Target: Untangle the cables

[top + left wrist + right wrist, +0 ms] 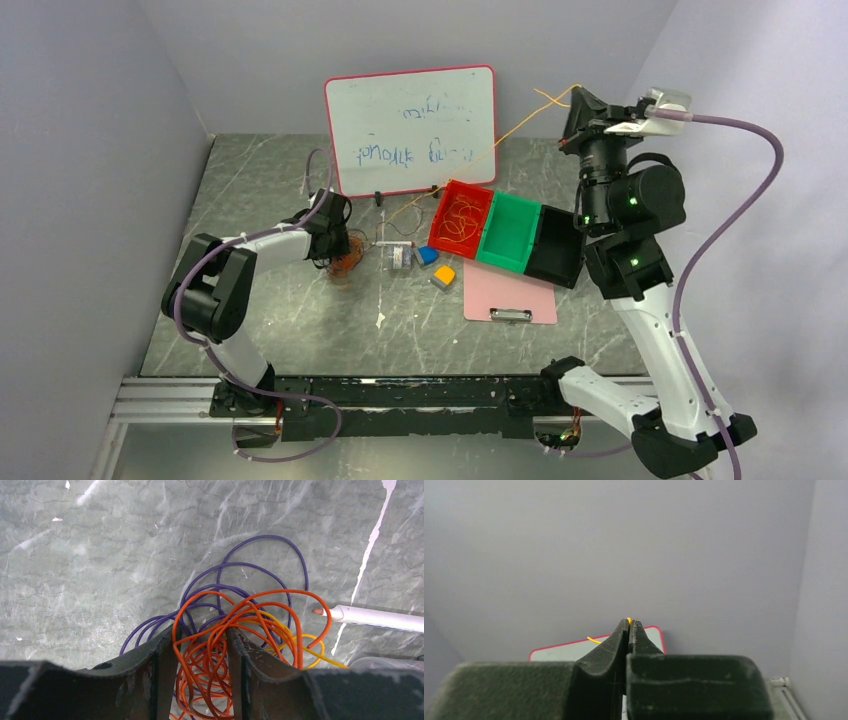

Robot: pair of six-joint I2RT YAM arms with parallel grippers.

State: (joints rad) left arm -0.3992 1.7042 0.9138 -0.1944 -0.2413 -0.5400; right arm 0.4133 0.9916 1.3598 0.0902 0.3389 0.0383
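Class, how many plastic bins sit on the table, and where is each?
3, side by side: red bin leftmost, green bin middle, black bin rightmost. None seems hidden.

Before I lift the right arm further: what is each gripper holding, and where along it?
Right gripper is shut on the yellow cable close to its end. Left gripper straddles the orange cables, jaws apart, apparently clamping nothing.

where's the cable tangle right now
Top view, left side: the tangle lies on the table under the left gripper, near the whiteboard's left corner.
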